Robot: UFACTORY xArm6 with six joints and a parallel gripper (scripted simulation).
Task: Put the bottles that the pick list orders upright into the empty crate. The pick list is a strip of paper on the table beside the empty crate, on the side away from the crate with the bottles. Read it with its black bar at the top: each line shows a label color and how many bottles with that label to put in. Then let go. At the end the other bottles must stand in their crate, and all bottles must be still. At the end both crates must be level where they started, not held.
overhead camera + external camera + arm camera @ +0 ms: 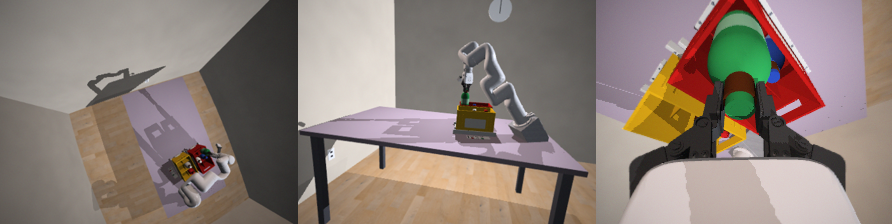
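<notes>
My gripper (211,154) (466,90) (739,92) is shut on the brown-banded neck of a green bottle (205,151) (465,98) (738,57) with a pale label. The bottle hangs upright over one end of the red crate (482,104) (810,106), its base near rim height. A blue bottle (204,156) (775,52) and a white-topped bottle (198,160) stand in the red crate. The yellow crate (179,158) (460,122) (646,117) holds a white-topped bottle (188,165) and a red one (191,171). The pick list (172,172) (477,137) lies beside it; its marks are too small to read.
The crates stand close side by side on the lilac table (159,105) (374,116). My arm (207,181) (493,70) reaches over from its grey base (532,128), close to the crates. The red crate's raised walls surround the space below the held bottle.
</notes>
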